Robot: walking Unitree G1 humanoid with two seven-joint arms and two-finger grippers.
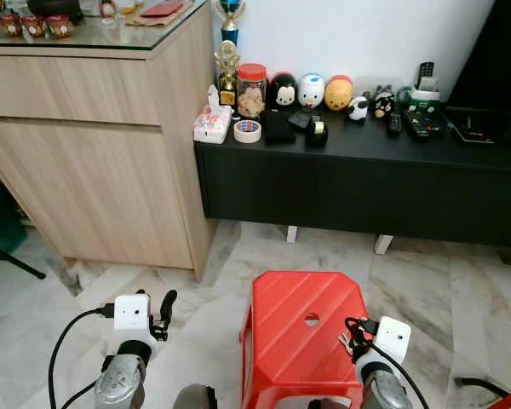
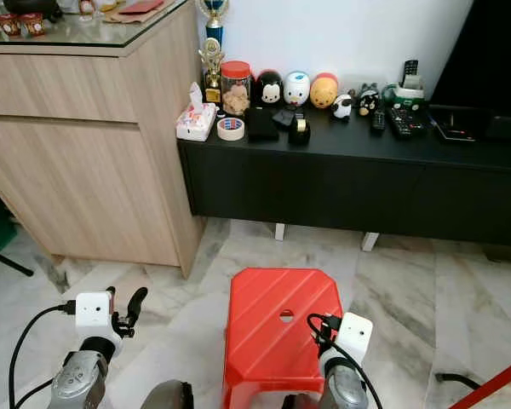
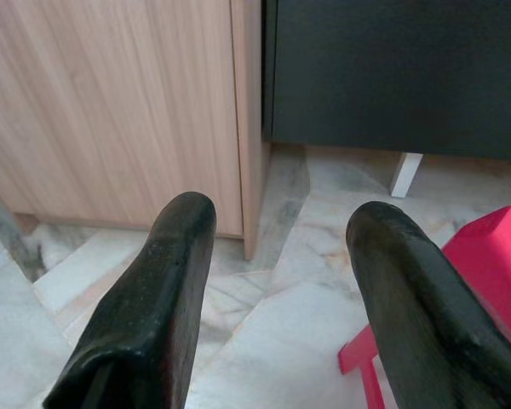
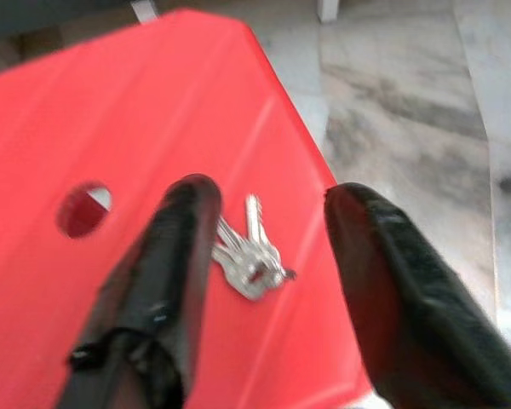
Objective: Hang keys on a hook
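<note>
Keys (image 4: pixel 249 256) lie on the red stool (image 4: pixel 111 102) between the right gripper (image 4: pixel 268 213) jaws — wide apart, not touching them.

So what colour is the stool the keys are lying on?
The stool is bright red, with the silver keys on top; the right wrist view shows it best.

Both silver arms are held low and forward, each carrying a white wrist camera. The left claw (image 3: pixel 277 256) points ahead with its two black fingers spread well apart. The right claw (image 4: pixel 268 234) angles downward, its fingers (image 4: pixel 175 256) likewise parted, gripping nothing.
</note>
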